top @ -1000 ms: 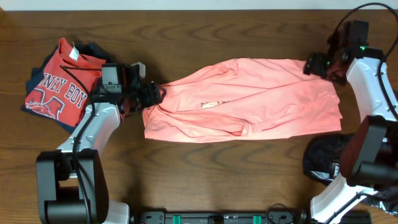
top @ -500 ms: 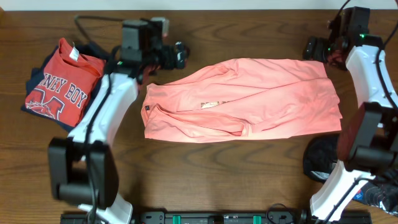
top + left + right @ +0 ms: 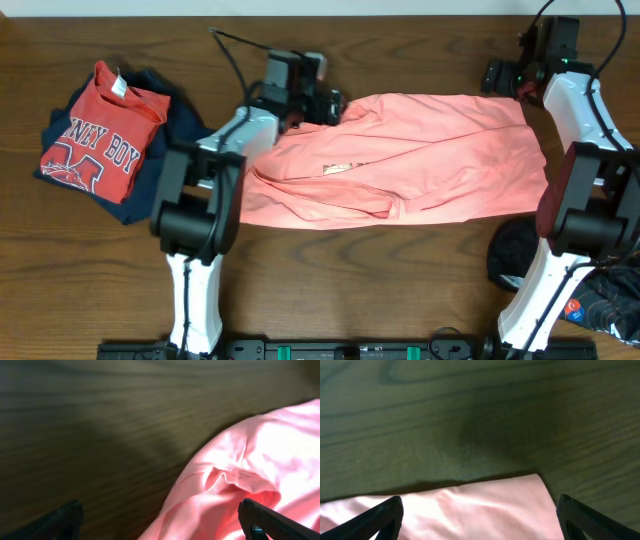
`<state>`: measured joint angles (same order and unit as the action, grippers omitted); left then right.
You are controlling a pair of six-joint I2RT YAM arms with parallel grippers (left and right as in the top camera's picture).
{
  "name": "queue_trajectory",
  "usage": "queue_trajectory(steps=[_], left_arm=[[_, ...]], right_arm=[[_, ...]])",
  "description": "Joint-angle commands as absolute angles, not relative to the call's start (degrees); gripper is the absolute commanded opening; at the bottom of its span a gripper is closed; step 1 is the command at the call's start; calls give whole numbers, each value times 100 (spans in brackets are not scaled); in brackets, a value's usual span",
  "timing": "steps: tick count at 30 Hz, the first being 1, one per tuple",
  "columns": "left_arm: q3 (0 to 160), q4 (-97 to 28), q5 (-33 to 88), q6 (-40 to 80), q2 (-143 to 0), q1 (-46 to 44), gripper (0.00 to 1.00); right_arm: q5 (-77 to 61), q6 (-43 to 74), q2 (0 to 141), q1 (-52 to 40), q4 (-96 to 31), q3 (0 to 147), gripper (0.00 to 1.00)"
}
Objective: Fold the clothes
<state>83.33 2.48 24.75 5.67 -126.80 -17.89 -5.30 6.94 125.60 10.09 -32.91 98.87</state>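
Jaws wide on both my arms, gripping nothing. Nearest, my left gripper (image 3: 160, 510) hangs over the shirt's (image 3: 260, 450) edge, pink in that wrist view's lower right, and my right gripper (image 3: 479, 505) over its corner along the bottom, table (image 3: 470, 410) beyond. Overhead, the shirt lies spread mid-frame.

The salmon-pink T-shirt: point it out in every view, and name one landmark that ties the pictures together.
Overhead: the salmon-pink T-shirt lies spread across the middle of the wooden table.
Left wrist: it fills the lower right, with a rumpled seam edge toward the centre.
Right wrist: it runs along the bottom edge, and one corner ends right of centre.
Shared landmark: the dark wood grain of the table borders the shirt in all three views.
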Motion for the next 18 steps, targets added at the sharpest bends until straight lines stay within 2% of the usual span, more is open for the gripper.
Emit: queue_trajectory(steps=[1, 4, 7, 8, 10, 11, 13, 14, 18], left_arm=[[8453, 460, 2174, 473, -12857, -1881, 100], [8453, 611, 2134, 473, -13006, -1968, 97], [8453, 611, 2132, 473, -13115, -2051, 82], [8453, 611, 2134, 473, -13146, -2069, 74], [8453, 582, 2137, 475, -13161, -2097, 49], [8453, 565, 2139, 502, -13152, -2102, 30], [8453, 513, 2176, 585, -13100, -2104, 9], [8453, 493, 2209, 591, -13067, -2104, 6], [8453, 388, 2390, 609, -12945, -2104, 6]], right_arm=[[-432, 587, 12724, 967, -3232, 10025, 96], [-432, 548, 12763, 967, -3238, 10025, 96], [-429, 548, 12763, 967, -3225, 10016, 90], [-429, 550, 12763, 967, -3210, 10016, 88], [-419, 550, 12763, 967, -3192, 10016, 86], [-384, 550, 12763, 967, -3183, 10012, 84], [-301, 550, 12766, 969, -3144, 10003, 81], [-301, 550, 12774, 969, -3096, 9994, 81], [-325, 550, 12921, 965, -2928, 9994, 84]])
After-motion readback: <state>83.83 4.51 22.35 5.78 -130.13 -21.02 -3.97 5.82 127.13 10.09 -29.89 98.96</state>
